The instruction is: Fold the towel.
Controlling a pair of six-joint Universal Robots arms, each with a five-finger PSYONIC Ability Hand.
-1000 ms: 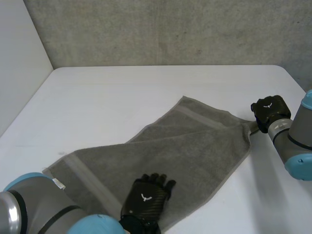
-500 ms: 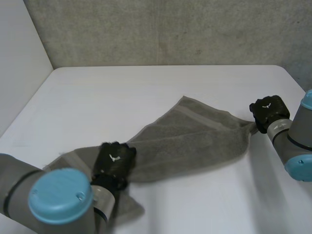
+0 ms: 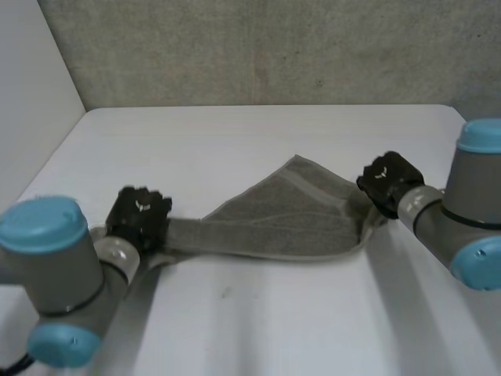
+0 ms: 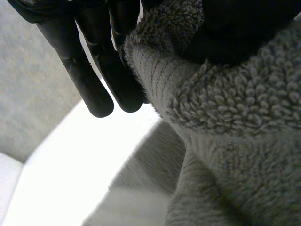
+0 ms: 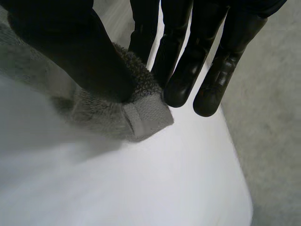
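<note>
2 ends of the soft, floppy towel (image 3: pixel 282 219) are pinched, 1 each: left robot hand (image 3: pixel 139 213), right robot hand (image 3: pixel 387 180).

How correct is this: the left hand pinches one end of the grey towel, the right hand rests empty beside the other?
No: the right hand pinches the other end of the towel; the right wrist view shows it. The left hand pinches its end.

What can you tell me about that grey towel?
The towel is grey looped terry with a flat woven band near its end. It stretches between both hands: the left hand pinches one bunched end, the right hand pinches a hemmed corner. Its far corner rests on the white table.
</note>
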